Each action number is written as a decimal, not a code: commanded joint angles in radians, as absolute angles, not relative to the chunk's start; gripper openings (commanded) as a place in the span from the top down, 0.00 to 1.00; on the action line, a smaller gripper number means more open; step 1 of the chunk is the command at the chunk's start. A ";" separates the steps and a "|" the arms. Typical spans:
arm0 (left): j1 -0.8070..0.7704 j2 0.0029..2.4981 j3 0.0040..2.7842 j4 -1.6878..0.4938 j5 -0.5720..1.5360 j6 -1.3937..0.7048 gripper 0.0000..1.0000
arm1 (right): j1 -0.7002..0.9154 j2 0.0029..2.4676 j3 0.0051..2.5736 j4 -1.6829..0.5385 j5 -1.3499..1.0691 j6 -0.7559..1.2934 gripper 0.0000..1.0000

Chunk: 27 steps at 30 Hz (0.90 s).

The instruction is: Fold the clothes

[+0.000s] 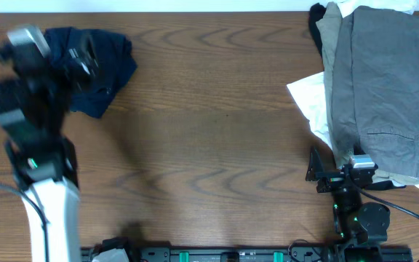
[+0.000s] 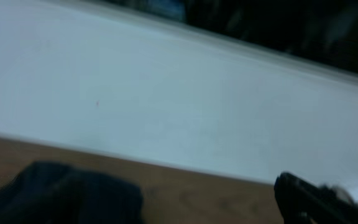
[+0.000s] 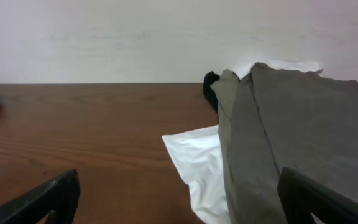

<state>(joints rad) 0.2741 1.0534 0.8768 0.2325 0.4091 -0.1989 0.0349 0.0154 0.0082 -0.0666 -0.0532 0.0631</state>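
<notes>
Overhead, at ten o'clock: left gripper (image 1: 78, 62), motion-blurred, jaws spread fully wide, nothing clamped between them, hanging over the left part of the crumpled navy garment (image 1: 106, 67); contact with the cloth impossible to judge through the blur. From the left wrist view, only one dark finger (image 2: 312, 200) in frame at four o'clock, a dark fold of the same garment at seven o'clock, well apart from it. At five o'clock overhead: right gripper (image 1: 338, 169), jaws likewise wide apart and empty, just beside the near edge of the clothes pile. At two o'clock on the wooden table (image 1: 209, 138): grey garment (image 1: 380, 87) on top, white cloth (image 1: 310, 102) spilling out leftward beneath it, black piece (image 1: 316, 20) at the far corner.
</notes>
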 commanded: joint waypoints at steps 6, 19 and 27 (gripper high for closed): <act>0.234 0.718 0.443 0.448 0.411 -0.204 0.02 | 0.027 0.009 0.006 -0.069 -0.057 0.051 0.01; 0.162 0.336 0.097 0.492 0.274 -0.204 0.02 | 0.027 0.009 0.006 -0.070 -0.057 0.051 0.01; 0.151 0.186 0.004 0.422 0.244 -0.250 0.02 | 0.027 0.009 0.006 -0.070 -0.057 0.051 0.01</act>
